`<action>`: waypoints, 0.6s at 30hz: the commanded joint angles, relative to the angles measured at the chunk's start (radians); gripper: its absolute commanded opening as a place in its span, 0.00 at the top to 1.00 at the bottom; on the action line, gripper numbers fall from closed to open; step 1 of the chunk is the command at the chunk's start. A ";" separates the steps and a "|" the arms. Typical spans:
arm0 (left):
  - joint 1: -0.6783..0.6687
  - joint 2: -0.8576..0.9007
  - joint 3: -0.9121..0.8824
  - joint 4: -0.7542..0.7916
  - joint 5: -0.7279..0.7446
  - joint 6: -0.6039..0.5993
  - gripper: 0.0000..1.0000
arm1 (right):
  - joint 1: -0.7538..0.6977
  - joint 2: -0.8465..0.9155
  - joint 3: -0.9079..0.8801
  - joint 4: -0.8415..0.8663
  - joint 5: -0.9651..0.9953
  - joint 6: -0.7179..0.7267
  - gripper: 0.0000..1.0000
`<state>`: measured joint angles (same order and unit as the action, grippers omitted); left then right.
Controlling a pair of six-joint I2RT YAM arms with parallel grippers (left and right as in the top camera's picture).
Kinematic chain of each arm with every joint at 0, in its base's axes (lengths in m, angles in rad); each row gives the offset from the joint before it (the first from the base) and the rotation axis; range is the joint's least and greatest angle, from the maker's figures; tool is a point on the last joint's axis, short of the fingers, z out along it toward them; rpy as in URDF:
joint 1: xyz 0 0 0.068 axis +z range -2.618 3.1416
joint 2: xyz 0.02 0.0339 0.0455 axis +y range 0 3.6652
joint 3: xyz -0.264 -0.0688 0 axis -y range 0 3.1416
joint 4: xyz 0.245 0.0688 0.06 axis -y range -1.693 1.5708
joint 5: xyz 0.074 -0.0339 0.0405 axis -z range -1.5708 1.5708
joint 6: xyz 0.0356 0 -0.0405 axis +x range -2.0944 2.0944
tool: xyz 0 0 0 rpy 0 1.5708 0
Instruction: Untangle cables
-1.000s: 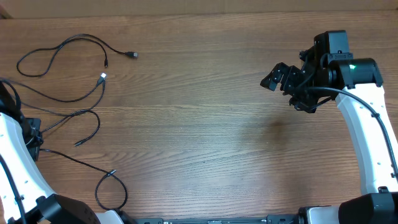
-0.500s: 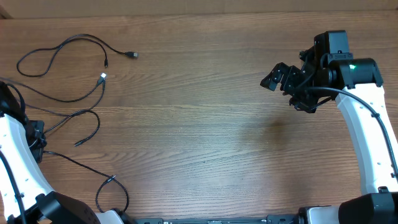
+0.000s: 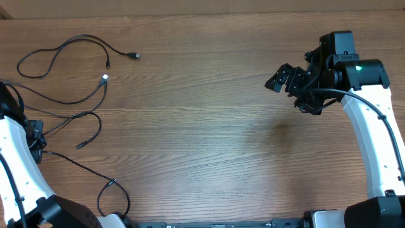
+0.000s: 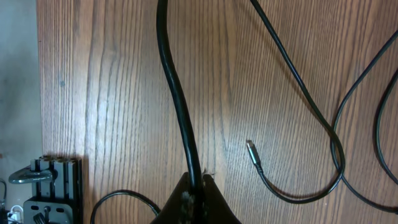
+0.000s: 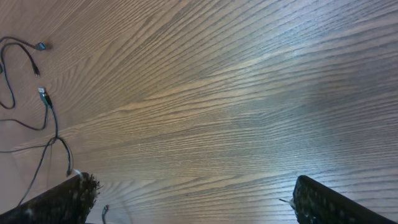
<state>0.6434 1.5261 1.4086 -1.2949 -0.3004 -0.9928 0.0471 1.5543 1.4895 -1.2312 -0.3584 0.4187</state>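
Note:
Several thin black cables lie loosely spread at the table's left. One loops at the top left (image 3: 76, 40) and ends in a dark plug (image 3: 135, 56). Another ends in a silvery plug (image 3: 104, 78). A third curls near the left edge (image 3: 96, 130), and a strand runs down to a loop at the front (image 3: 120, 193). My left gripper (image 3: 33, 134) is at the far left edge, shut on a black cable (image 4: 177, 93) that runs out from its jaws (image 4: 194, 186). My right gripper (image 3: 286, 81) hangs open and empty (image 5: 193, 199) above bare wood at the right, far from the cables (image 5: 46, 99).
The table's left edge (image 4: 38, 93) runs just beside my left gripper, with a black clamp block (image 4: 56, 186) beyond it. A loose plug (image 4: 252, 150) lies just right of the left jaws. The brown wooden table (image 3: 209, 126) stretches between the arms.
My left arm has barely moved, and the front loop lies about where it was. The right arm has not moved.

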 commanded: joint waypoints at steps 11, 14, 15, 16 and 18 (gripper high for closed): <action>0.006 -0.010 -0.040 0.127 -0.076 -0.011 0.96 | -0.003 0.000 0.003 0.003 0.010 0.004 0.00; 0.010 -0.010 -0.062 0.148 -0.214 -0.106 0.95 | -0.003 0.000 0.003 0.003 0.009 0.004 0.00; 0.014 -0.010 -0.063 0.152 -0.258 -0.133 0.95 | -0.003 0.000 0.003 0.003 0.010 0.004 0.00; 0.021 -0.010 -0.063 0.169 -0.280 -0.137 0.94 | -0.003 0.000 0.003 0.003 0.010 0.004 0.00; 0.040 -0.010 -0.063 0.192 -0.286 -0.137 0.93 | -0.003 0.000 0.003 0.003 0.010 0.004 0.00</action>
<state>0.6544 1.5261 1.3487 -1.1259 -0.4854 -1.0801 0.0471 1.5543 1.4895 -1.2316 -0.3584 0.4187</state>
